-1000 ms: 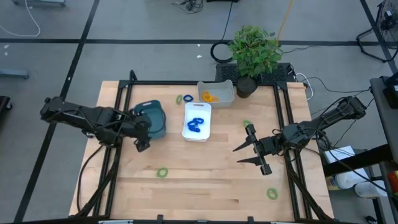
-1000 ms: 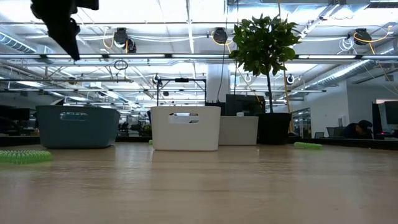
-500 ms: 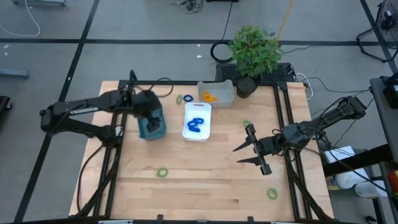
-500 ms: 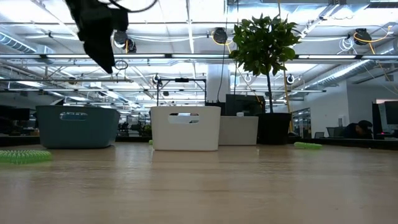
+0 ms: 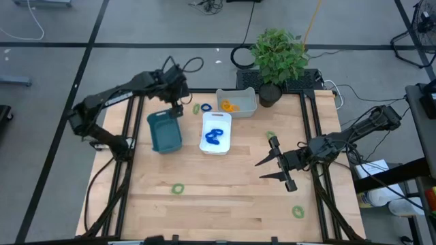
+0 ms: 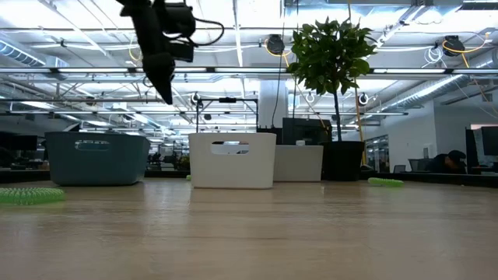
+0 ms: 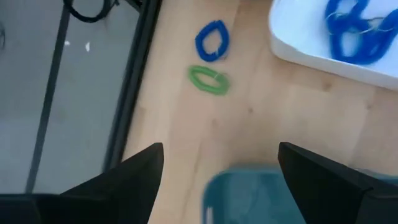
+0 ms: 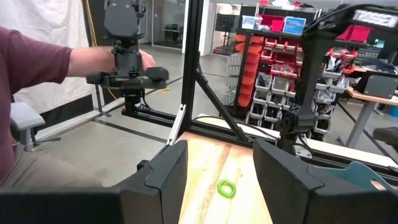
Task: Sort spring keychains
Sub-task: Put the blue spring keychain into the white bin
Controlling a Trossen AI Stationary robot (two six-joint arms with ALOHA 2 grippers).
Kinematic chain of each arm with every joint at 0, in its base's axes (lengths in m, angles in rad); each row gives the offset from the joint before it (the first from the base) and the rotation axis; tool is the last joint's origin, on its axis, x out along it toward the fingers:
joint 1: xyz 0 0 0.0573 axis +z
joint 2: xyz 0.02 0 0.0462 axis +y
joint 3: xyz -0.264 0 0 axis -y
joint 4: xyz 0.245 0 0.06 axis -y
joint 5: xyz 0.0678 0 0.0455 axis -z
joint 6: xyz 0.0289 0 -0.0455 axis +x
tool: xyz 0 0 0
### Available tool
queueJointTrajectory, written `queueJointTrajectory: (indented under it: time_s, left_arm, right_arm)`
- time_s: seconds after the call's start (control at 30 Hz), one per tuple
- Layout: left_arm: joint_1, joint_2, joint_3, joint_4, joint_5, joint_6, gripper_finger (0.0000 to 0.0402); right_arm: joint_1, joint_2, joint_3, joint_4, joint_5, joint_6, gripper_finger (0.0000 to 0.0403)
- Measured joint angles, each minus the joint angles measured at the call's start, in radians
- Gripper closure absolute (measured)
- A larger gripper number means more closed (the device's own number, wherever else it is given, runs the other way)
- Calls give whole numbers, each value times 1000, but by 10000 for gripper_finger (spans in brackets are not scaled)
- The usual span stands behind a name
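My left gripper (image 5: 178, 102) is open and empty, high above the far end of the teal tray (image 5: 163, 131); it also shows at the top of the low view (image 6: 165, 89). Its wrist view (image 7: 221, 152) shows a blue keychain (image 7: 212, 41) and a green keychain (image 7: 209, 79) lying flat on the table beside the white tray (image 7: 292, 50) that holds blue keychains (image 7: 354, 31). A farther white tray (image 5: 246, 105) holds orange keychains (image 5: 229, 106). My right gripper (image 5: 259, 170) is open and empty at the right. Loose green keychains lie on the table near the front (image 5: 178, 188), at the front right (image 5: 298, 211) and near the right gripper (image 5: 271, 136).
A potted plant (image 5: 276, 58) stands at the far right corner. A black frame (image 5: 204, 91) runs along the table's far edge and sides. In the right wrist view a person (image 8: 37, 81) works a handle device beyond the table.
My left gripper has swung from beside the teal tray's near end toward the table's far edge and a little to the right, passing over the tray. It stays high above the table. My right arm has kept still.
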Motion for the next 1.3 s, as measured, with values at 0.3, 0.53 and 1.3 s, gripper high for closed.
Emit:
queueJointTrajectory:
  time_s: [0.3, 0.53, 1.3]
  left_arm:
    - [77, 158, 166, -50, 39, 175, 76]
    - [119, 253, 262, -48, 62, 298, 76]
    - [76, 605, 356, 41, 154, 526, 76]
  right_arm:
    - [0, 0, 0, 5, 21, -49, 232]
    - [-1, 0, 0, 0, 183, -32, 232]
    - [0, 0, 0, -64, 179, -72, 232]
